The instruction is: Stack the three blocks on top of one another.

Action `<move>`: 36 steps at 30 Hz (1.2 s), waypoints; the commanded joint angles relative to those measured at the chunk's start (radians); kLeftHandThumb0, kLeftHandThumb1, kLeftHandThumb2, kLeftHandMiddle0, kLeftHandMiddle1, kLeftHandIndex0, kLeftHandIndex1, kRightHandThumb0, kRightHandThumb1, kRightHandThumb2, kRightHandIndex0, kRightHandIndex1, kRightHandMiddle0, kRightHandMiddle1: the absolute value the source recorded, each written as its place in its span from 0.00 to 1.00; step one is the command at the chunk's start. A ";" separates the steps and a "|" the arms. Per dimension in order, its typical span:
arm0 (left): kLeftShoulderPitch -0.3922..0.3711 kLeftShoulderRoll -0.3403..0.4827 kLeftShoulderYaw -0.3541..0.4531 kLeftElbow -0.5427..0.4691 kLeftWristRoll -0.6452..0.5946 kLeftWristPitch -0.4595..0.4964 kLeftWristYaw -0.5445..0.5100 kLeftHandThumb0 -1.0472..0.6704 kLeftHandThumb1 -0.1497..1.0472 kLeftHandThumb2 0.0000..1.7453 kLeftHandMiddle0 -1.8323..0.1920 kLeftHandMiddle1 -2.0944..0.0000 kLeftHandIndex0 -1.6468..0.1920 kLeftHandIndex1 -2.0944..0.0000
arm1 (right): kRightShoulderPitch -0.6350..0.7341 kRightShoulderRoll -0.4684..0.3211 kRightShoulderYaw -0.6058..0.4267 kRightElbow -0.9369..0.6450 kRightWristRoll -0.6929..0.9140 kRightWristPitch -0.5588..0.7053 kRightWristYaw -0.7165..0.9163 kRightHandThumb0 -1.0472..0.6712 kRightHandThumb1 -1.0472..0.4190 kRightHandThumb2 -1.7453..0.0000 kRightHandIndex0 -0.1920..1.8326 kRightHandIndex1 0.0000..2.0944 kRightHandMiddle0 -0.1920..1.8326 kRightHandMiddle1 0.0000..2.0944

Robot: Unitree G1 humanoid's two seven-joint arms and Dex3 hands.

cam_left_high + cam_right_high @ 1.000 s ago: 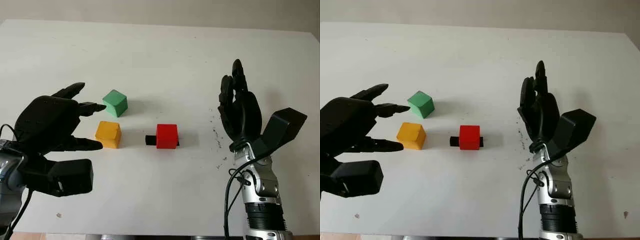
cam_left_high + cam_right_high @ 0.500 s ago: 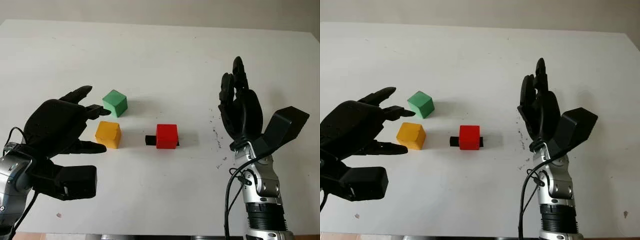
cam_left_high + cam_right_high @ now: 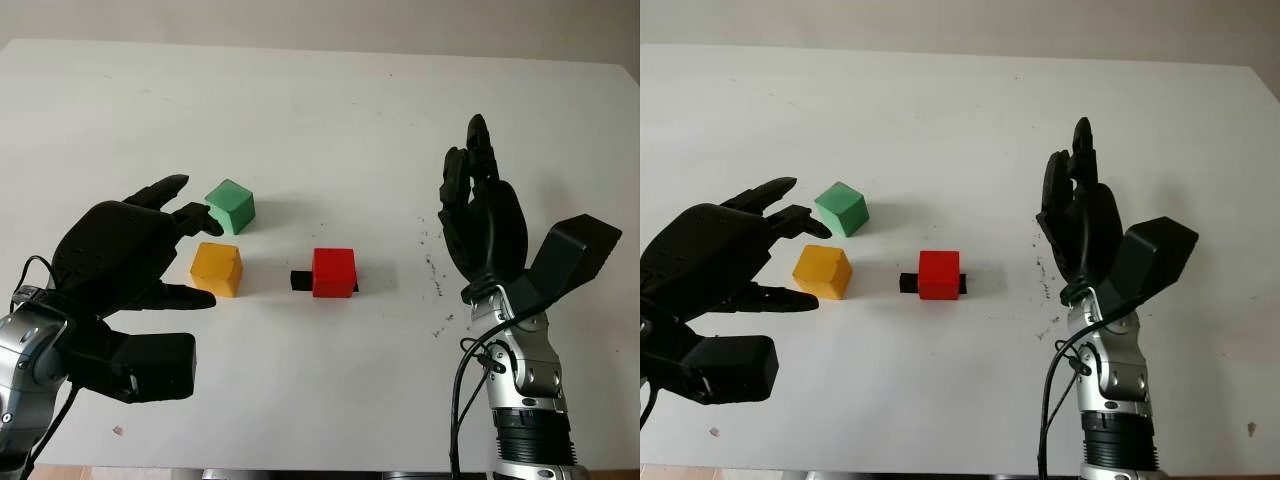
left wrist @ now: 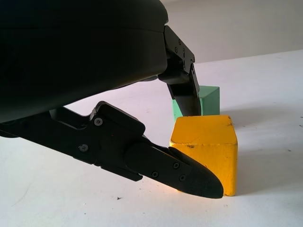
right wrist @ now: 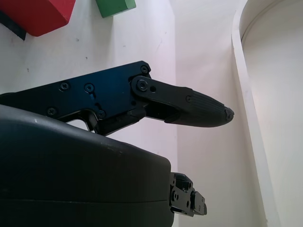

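Left hand (image 3: 125, 255), open and empty, brackets the yellow block (image 3: 217, 269) on the table (image 3: 320, 110) for a grasp, green block (image 3: 230, 206) and red block (image 3: 334, 272) unstacked nearby; right hand (image 3: 482, 215) held open aside

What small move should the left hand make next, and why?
Probably ease the open left hand forward to close on the yellow block: its fingers flank the block without gripping, and no blocks are stacked yet. The right hand is open, right of the red block.
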 commanded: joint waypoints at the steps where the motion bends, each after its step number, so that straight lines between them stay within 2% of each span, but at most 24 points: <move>1: 0.000 -0.002 -0.005 0.003 0.000 -0.005 -0.002 0.18 0.94 0.03 0.82 0.97 0.73 0.55 | 0.015 -0.002 -0.007 -0.023 0.000 0.004 -0.003 0.24 0.00 0.62 0.00 0.00 0.00 0.00; 11: 0.003 -0.005 -0.007 0.024 -0.010 -0.041 0.015 0.22 0.93 0.03 0.80 0.97 0.72 0.54 | 0.024 -0.001 -0.010 -0.038 0.009 0.013 -0.007 0.24 0.00 0.63 0.00 0.00 0.00 0.00; 17: 0.005 -0.002 -0.001 0.040 -0.032 -0.084 0.031 0.30 0.96 0.04 0.79 0.97 0.69 0.53 | 0.031 -0.005 -0.013 -0.051 0.014 0.020 -0.003 0.24 0.00 0.63 0.00 0.00 0.00 0.00; 21: 0.011 -0.006 0.011 0.040 -0.051 -0.107 0.049 0.38 1.00 0.04 0.78 0.97 0.71 0.45 | 0.038 -0.001 -0.012 -0.059 0.011 0.023 -0.005 0.24 0.00 0.63 0.00 0.00 0.00 0.00; 24: 0.010 -0.019 0.017 0.046 -0.075 -0.118 0.071 0.39 0.99 0.03 0.76 0.97 0.71 0.41 | 0.043 0.005 -0.012 -0.064 0.012 0.029 -0.011 0.23 0.00 0.64 0.00 0.00 0.00 0.00; 27: 0.008 -0.045 0.026 0.048 -0.142 -0.119 0.073 0.38 0.98 0.03 0.75 0.97 0.71 0.39 | 0.045 0.009 -0.011 -0.069 0.009 0.034 -0.017 0.24 0.00 0.65 0.00 0.00 0.00 0.00; 30: 0.006 -0.087 0.045 0.033 -0.278 -0.081 0.029 0.39 0.97 0.03 0.75 0.97 0.72 0.38 | 0.043 0.010 -0.012 -0.067 0.014 0.035 -0.014 0.25 0.00 0.66 0.00 0.00 0.00 0.00; 36: 0.006 -0.112 0.093 -0.042 -0.462 0.042 -0.074 0.38 0.98 0.03 0.77 0.98 0.72 0.36 | 0.045 0.005 -0.009 -0.065 0.006 0.037 -0.011 0.25 0.00 0.66 0.00 0.00 0.00 0.00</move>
